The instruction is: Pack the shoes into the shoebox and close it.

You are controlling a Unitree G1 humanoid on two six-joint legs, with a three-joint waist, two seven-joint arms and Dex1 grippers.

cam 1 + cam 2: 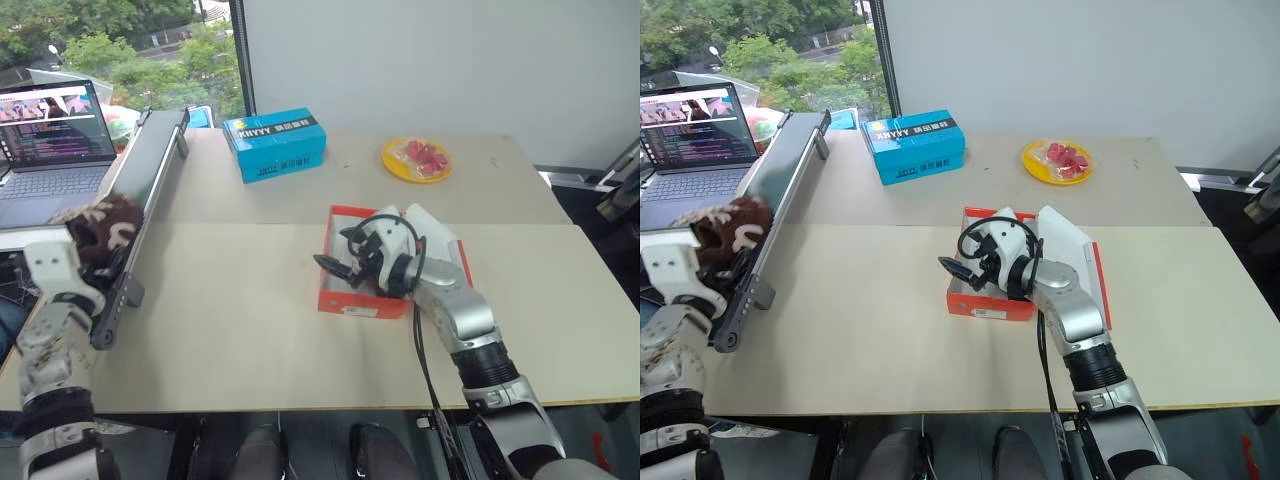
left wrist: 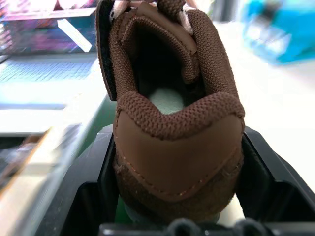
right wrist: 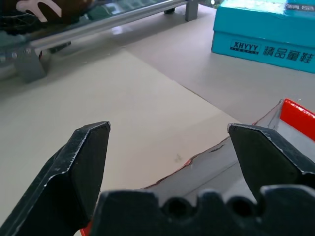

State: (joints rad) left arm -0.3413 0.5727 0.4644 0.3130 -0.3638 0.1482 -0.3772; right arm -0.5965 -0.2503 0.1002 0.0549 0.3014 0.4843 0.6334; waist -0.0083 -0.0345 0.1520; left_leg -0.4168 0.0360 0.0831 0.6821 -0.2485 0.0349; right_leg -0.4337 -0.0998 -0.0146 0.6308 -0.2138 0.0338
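Pale worktop [image 1: 250,320] by a window: the left gripper [image 1: 95,262] is clamped around the heel of the soft, dark brown shoes [image 2: 172,128] at its far left edge, well apart from the open red shoebox [image 1: 985,303], where the right gripper [image 1: 962,272] hovers wide open, empty.

My left hand [image 2: 177,196] raised off desk's [image 1: 250,320] left edge, fingers [image 2: 275,177] clamped on shoes [image 1: 105,228]. My right hand [image 1: 335,268] held level over desk's middle, pointing left, fingers [image 3: 86,157] spread wide, gripping nothing. Right forearm angled up from desk's near edge.
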